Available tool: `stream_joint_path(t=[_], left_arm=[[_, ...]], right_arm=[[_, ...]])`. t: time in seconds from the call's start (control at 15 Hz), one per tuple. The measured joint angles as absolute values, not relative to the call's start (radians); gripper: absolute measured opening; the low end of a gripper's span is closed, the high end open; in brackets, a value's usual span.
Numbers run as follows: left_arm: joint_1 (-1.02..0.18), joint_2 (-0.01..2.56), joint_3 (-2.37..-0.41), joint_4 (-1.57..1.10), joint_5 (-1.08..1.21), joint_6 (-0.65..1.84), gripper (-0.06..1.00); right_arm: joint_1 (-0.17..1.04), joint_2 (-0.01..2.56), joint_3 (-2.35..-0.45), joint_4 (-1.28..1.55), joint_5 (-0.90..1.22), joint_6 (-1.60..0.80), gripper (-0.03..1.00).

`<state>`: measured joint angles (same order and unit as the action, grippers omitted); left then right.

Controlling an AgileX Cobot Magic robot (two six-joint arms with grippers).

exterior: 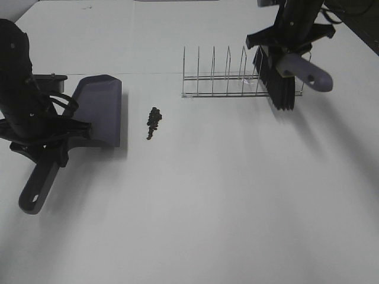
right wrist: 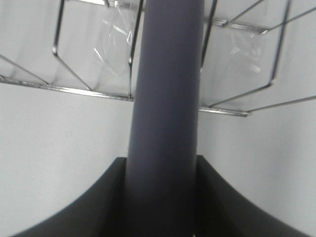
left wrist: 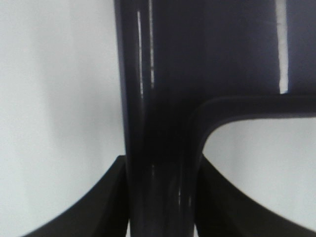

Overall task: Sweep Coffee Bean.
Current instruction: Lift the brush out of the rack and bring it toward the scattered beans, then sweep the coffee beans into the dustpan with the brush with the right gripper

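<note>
The coffee beans [exterior: 154,122] lie in a small dark pile on the white table, just right of the grey-purple dustpan [exterior: 99,109]. My left gripper [exterior: 52,144] is shut on the dustpan's handle [left wrist: 158,148], with the pan resting on the table and its open edge facing the beans. My right gripper [exterior: 288,48] is shut on the grey-purple handle of the brush [right wrist: 165,98]. The black bristles [exterior: 282,89] hang at the right end of the wire rack, well to the right of the beans.
A wire dish rack [exterior: 228,77] stands behind and right of the beans; it also shows in the right wrist view [right wrist: 74,74]. The white table [exterior: 225,201] stretches in front. A dark edge shows at the far right corner.
</note>
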<state>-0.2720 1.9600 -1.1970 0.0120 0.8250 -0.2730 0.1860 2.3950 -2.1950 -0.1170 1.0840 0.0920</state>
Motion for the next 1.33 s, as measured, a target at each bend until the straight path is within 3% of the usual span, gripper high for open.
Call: stream_joint_path(t=[0.4,0.73,1.07,1.33], left_arm=[[-0.272,1.96,-1.197,0.012,0.83,-0.265,0.35],[-0.294,1.965,-1.197,0.039,0.846,-0.304,0.35],[-0.372,2.035,-1.197,0.134,0.834,-0.41,0.35],[-0.372,2.095,-1.206,0.158,0.784,-0.422,0.35]], right_arm=[[0.187,2.116,-2.195,-0.112,1.172,0.091,0.32],[0.199,2.085,-2.146,0.011,1.225,0.089,0.32],[0.411,2.085,-1.955,-0.166,1.221,0.155,0.32],[0.604,2.127,-1.855,-0.308,1.071,0.311,0.32]])
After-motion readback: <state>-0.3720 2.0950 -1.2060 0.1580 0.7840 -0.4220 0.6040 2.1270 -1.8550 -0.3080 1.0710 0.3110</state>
